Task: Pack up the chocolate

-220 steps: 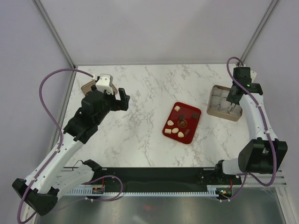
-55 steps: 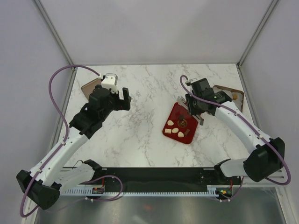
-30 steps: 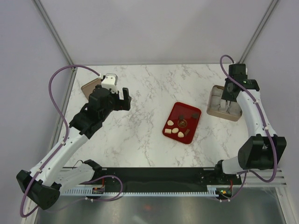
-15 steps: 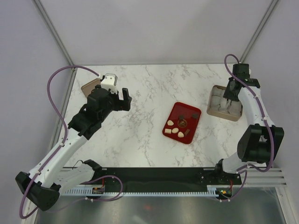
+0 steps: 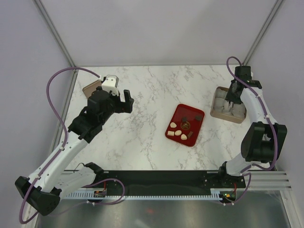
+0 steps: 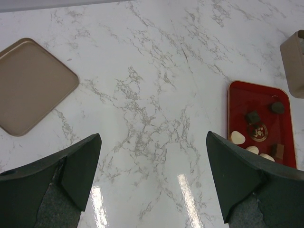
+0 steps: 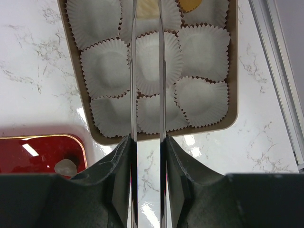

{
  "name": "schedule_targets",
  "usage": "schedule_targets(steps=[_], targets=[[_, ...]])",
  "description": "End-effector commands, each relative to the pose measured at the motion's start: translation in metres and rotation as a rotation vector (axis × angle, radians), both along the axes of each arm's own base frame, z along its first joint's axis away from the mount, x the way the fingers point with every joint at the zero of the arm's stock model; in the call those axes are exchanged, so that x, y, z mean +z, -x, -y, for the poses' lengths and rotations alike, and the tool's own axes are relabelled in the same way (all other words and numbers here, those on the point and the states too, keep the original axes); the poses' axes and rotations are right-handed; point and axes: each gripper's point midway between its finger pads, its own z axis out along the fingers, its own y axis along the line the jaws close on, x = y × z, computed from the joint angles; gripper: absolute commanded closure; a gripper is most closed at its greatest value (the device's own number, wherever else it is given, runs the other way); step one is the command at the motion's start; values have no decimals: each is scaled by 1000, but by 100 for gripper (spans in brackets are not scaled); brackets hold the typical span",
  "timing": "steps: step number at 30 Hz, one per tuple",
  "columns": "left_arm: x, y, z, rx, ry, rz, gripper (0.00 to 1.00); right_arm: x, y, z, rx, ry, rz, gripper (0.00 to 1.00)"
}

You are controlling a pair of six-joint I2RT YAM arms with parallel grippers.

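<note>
We see a white marble table (image 5: 152, 90) carrying a red tray (image 6: 247, 97), a tan box of paper cups (image 7: 233, 71) and a flat tan lid (image 6: 33, 85).

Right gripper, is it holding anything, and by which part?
Cannot tell. A cream chocolate shows between the right gripper's close-set fingers over the box, but the fingertips run past the picture's edge.

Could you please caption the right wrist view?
Right gripper above the box of paper cups, cream chocolate visible between its fingers.
</note>
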Motion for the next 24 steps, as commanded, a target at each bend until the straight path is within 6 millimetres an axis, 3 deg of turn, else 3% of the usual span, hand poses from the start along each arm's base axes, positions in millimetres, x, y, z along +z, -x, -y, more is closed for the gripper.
schedule_targets(steps=[1,10,24], targets=[[24,-1,0,-3,41,53,0,4,-8,3,-25,0,39,62],[24,-1,0,-5,41,53,0,-7,-6,3,-27,-4,20,58],[20,-2,-2,12,30,45,0,9,-11,4,-12,12,54,51]])
